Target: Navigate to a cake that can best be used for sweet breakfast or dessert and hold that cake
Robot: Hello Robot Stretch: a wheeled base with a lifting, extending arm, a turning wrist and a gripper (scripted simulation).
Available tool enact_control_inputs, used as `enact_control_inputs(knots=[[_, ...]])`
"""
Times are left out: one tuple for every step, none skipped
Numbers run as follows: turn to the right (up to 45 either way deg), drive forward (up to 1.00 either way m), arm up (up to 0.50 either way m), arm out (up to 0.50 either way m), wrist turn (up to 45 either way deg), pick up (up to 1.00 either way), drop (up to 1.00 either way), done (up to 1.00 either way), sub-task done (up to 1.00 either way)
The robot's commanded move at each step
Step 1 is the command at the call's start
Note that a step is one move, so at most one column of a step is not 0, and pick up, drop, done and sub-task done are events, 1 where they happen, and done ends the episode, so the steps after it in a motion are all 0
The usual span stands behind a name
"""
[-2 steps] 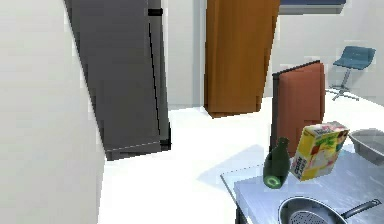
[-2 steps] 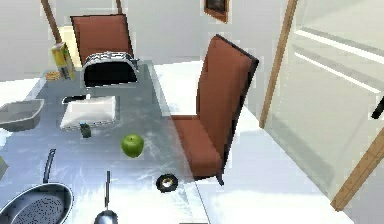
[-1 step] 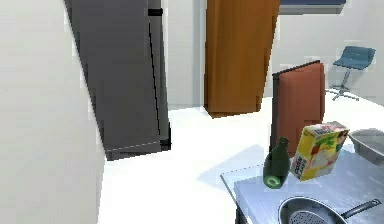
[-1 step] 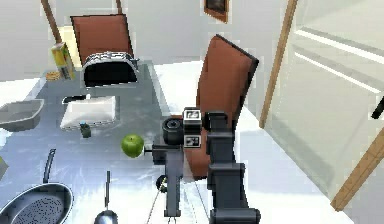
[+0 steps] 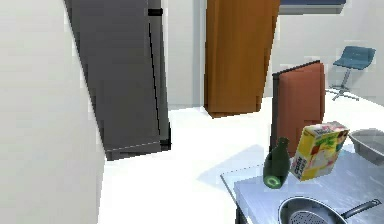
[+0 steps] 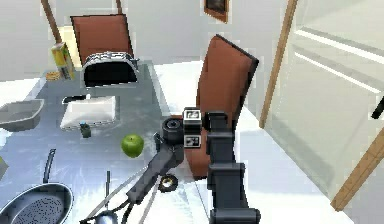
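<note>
**Arm side view: lining up for the reach**

On the grey table (image 6: 30, 150) the best candidate for the cake is a pale block (image 6: 88, 113), flat and squarish, lying flat on the tabletop toward the picture's left. It is too small to call a cake with certainty. A short dark bar (image 6: 74, 98) lies just beyond it, and a toaster (image 6: 108, 68) stands farther out. A small dark green thing (image 6: 86, 130) sits just beside its near edge, and a green apple (image 6: 132, 146) lies near its right side.

The arm (image 6: 228, 180) rises at the table's right edge, and the gripper (image 6: 128, 197) reaches left over the tabletop, well apart from the pale block. I cannot tell the state of its fingers, nor whether it holds anything.

The step in hand looks like the final alignment. The base should probably creep forward until the arm is level with the block, then extend low over the tabletop. The path should pass clear of the apple and stop short of the toaster.

The block shows no clear front. Its slightly longer side seems to run across the picture, roughly along the table, so a grasp across the shorter span would likely sit best.

In the forward view, a green bottle (image 5: 277, 163) and a yellow box (image 5: 322, 150) stand on the table's corner.
</note>
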Motion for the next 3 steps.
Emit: enact_control_inputs(knots=[[0.0,0.0,0.0,0.0,45.0,0.0,0.0,0.0,0.0],[0.0,0.0,0.0,0.0,45.0,0.0,0.0,0.0,0.0],[0.0,0.0,0.0,0.0,24.0,0.0,0.0,0.0,0.0]])
